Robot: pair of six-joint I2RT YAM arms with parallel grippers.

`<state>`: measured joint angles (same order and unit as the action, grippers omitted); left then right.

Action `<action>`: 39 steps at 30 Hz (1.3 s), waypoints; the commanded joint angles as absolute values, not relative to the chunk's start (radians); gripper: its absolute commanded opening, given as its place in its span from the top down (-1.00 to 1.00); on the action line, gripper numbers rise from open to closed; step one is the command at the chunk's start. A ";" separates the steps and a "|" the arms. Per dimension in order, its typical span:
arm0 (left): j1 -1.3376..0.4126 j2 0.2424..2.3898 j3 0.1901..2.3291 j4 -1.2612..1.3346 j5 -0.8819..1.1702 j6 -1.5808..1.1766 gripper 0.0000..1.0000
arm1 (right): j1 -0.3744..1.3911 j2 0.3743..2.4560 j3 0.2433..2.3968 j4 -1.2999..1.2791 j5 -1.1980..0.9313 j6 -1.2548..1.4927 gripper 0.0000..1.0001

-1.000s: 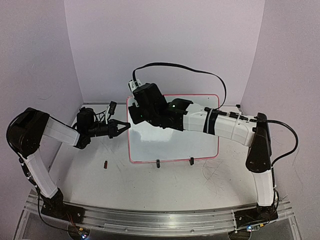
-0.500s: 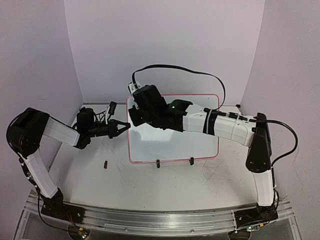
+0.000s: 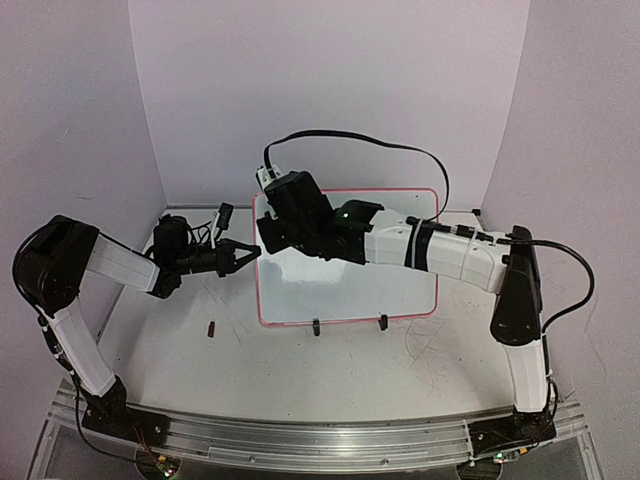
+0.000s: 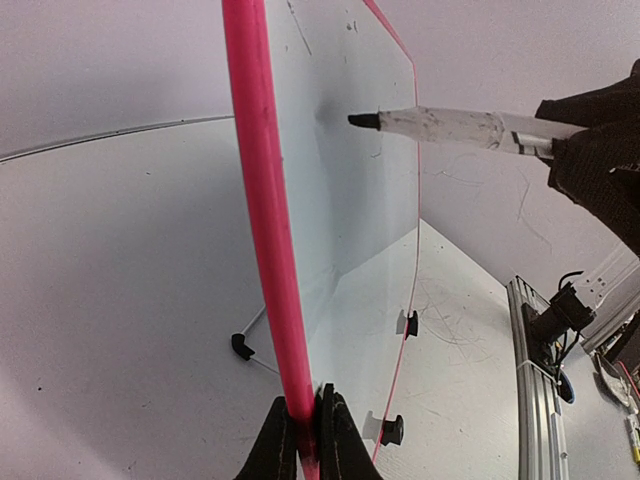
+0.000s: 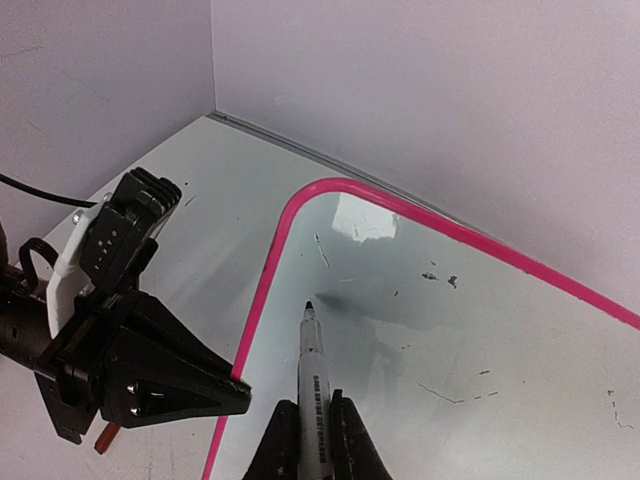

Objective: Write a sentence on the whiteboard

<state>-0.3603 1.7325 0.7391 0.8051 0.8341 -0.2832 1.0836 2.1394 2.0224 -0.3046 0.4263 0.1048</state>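
The whiteboard (image 3: 340, 290) stands tilted on the table, white with a pink frame. My left gripper (image 3: 252, 253) is shut on its left edge; the left wrist view shows the jaws (image 4: 308, 440) pinching the pink frame (image 4: 255, 200). My right gripper (image 3: 270, 228) is shut on a white marker (image 5: 312, 370) with its cap off. The black tip points at the board's upper left corner, just short of the surface, as the left wrist view also shows (image 4: 440, 125). The board (image 5: 480, 340) bears only faint stray marks. No written sentence shows.
Two black clip feet (image 3: 316, 326) (image 3: 382, 322) hold the board's lower edge. A small dark red cap (image 3: 212, 328) lies on the table left of the board. Lilac walls close in the back and sides. The right arm's black cable loops above the board.
My right gripper with the marker has stayed near the board's top left corner. The left gripper and the board have not moved.
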 commanded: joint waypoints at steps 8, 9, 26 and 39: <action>-0.376 1.709 0.732 0.815 0.794 -0.202 1.00 | 1.090 2.165 2.064 -0.291 0.436 0.114 1.00; -0.376 1.709 0.731 0.815 0.794 -0.202 1.00 | 1.090 2.167 2.066 -0.291 0.437 0.114 1.00; -0.376 1.711 0.734 0.813 0.799 -0.204 1.00 | 1.091 2.178 2.073 -0.316 0.452 0.129 1.00; -0.376 1.712 0.734 0.814 0.800 -0.206 1.00 | 1.090 2.151 2.022 -0.332 0.464 0.157 1.00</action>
<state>-0.3602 1.7325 0.7390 0.8045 0.8335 -0.2836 1.0855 2.1712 2.0345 -0.3222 0.4363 0.1373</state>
